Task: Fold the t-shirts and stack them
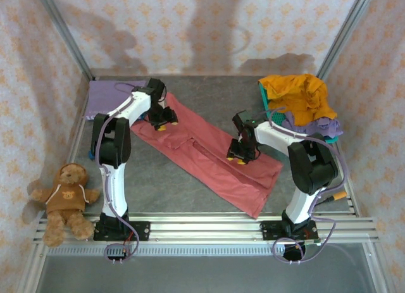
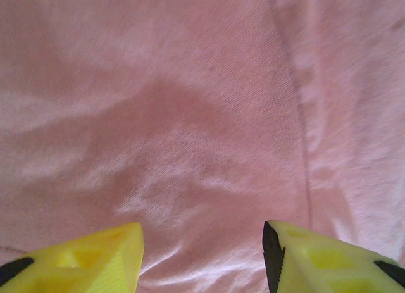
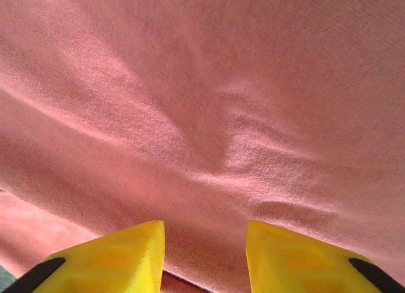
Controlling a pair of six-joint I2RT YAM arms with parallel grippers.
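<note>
Dusty red t-shirt (image 1: pixel 202 157): judged soft, light, limp.
Best pinched at edges; left gripper (image 2: pixel 202 224) and right gripper (image 3: pixel 204 222) seen parted on it.

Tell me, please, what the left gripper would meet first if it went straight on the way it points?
Most likely the red t-shirt lying flat under the left gripper, though how near it is remains unclear.

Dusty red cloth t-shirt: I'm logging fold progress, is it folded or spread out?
Apparently part-folded: the dusty red cloth t-shirt lies as one long narrow strip on the grey table, no sleeves sticking out, not a compact stack.
</note>
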